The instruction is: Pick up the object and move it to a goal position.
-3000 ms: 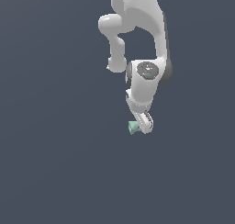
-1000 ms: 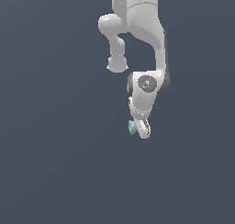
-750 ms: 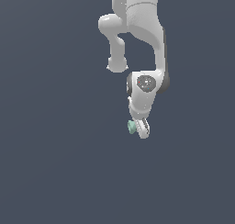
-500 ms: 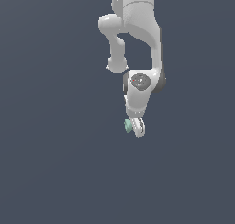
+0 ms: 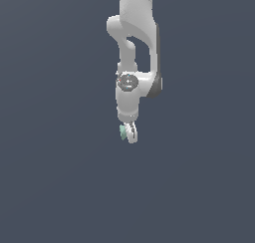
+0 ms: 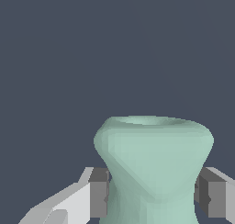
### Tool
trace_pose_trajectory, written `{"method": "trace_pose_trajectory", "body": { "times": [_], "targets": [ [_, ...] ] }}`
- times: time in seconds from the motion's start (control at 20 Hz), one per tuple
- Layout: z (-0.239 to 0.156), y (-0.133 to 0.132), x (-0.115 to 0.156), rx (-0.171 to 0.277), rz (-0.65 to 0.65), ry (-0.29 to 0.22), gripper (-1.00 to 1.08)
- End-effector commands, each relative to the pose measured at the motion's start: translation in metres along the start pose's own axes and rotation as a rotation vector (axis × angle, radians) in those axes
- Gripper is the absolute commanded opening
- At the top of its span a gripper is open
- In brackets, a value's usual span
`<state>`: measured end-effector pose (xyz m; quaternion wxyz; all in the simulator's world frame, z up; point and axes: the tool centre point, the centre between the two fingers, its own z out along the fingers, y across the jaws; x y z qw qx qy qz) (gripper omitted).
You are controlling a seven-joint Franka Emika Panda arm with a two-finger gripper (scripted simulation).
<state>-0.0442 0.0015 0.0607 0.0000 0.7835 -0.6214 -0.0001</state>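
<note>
A plain dark slate-grey worktop (image 5: pixel 55 187) fills both views, and nothing else lies on it as far as the pictures show. The white jointed robot arm (image 5: pixel 135 43) reaches down from twelve o'clock in the exterior view towards the middle of the picture, and at its lower end sits the white claw (image 5: pixel 130 133) with dark grey pads (image 6: pixel 98 193).

The claw is pinching the small mint-green spool-shaped piece (image 6: pixel 153 168) at its narrow waist, one pad pressed to each side, with the flared rim showing beyond them in the wrist view. In the exterior view the spool (image 5: pixel 122 132) is only a sliver of green at the nine o'clock side of the claw tip.

By my reading the pick-up is done and the carry to the goal is what remains. No goal marker is visible, so how far is left cannot be told. Nothing stands in the arm's way.
</note>
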Motion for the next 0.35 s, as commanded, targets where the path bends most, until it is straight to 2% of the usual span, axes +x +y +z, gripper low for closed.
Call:
{"method": "trace_pose_trajectory", "body": {
  "times": [0.0, 0.3],
  "targets": [
    [-0.001, 0.007, 0.013, 0.000, -0.002, 0.000, -1.00],
    [-0.003, 0.013, 0.026, 0.000, -0.002, 0.000, -1.00]
  ]
}}
